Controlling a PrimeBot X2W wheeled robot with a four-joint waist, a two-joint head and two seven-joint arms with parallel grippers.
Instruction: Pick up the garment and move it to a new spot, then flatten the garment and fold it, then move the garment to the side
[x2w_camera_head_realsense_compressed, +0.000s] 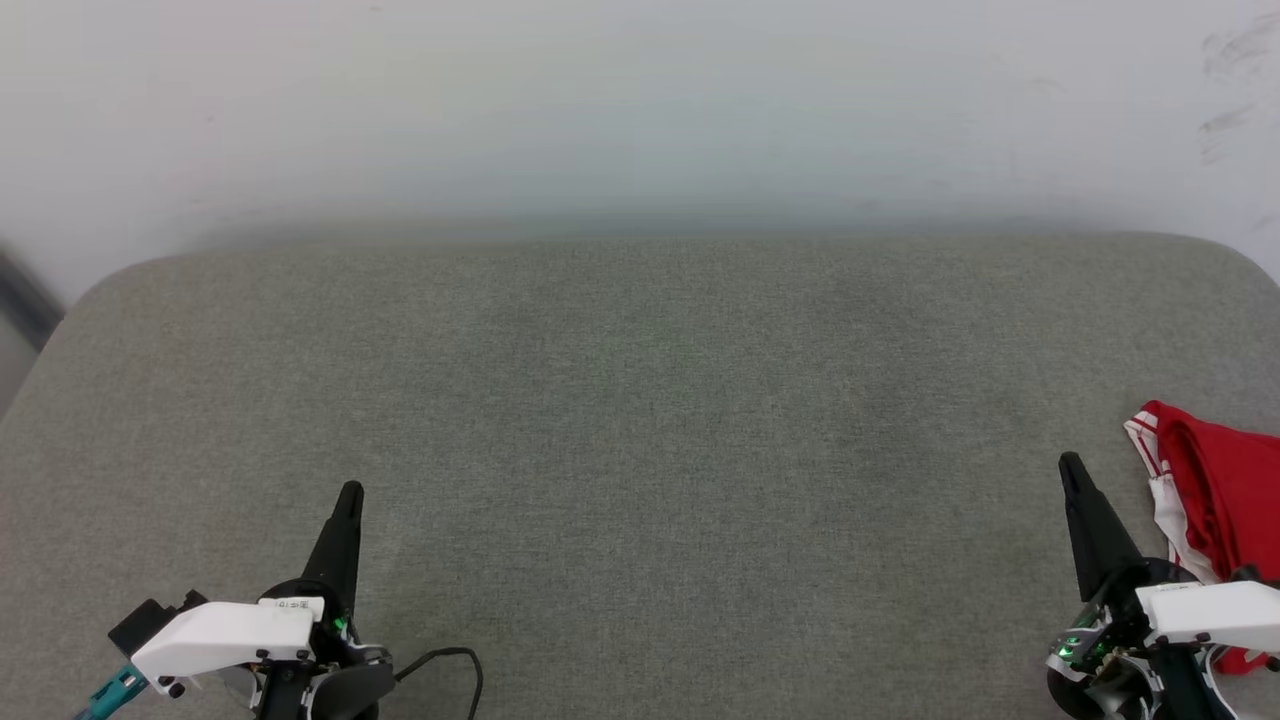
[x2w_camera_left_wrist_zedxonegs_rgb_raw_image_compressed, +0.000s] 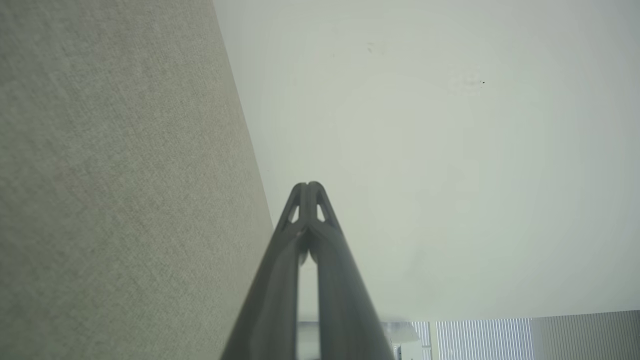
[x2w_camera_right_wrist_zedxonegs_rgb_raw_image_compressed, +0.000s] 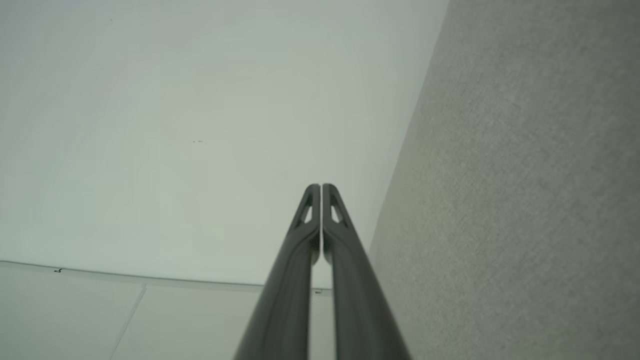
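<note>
– Your right gripper (x2w_camera_head_realsense_compressed: 1070, 466) is pinched shut with nothing between its fingers, and your left gripper (x2w_camera_head_realsense_compressed: 349, 492) is the same; both sit low over the grey padded surface (x2w_camera_head_realsense_compressed: 640, 420), pointing toward the wall (x2w_camera_head_realsense_compressed: 640, 100)
– Where's the garment?
– At your far right: the garment (x2w_camera_head_realsense_compressed: 1225, 490) lies on the surface just beside the right gripper, red with white striped trim, and no fingertip is on it
– So how far along are you?
– You can't settle that. Cloth lying off to the side fits a shirt yet to be fetched, and equally one folded and set aside
– Does it look folded?
– Hard to say. The picture's edge cuts most of it off, your right wrist covers its lower part, and the bit you see looks rumpled rather than flat
</note>
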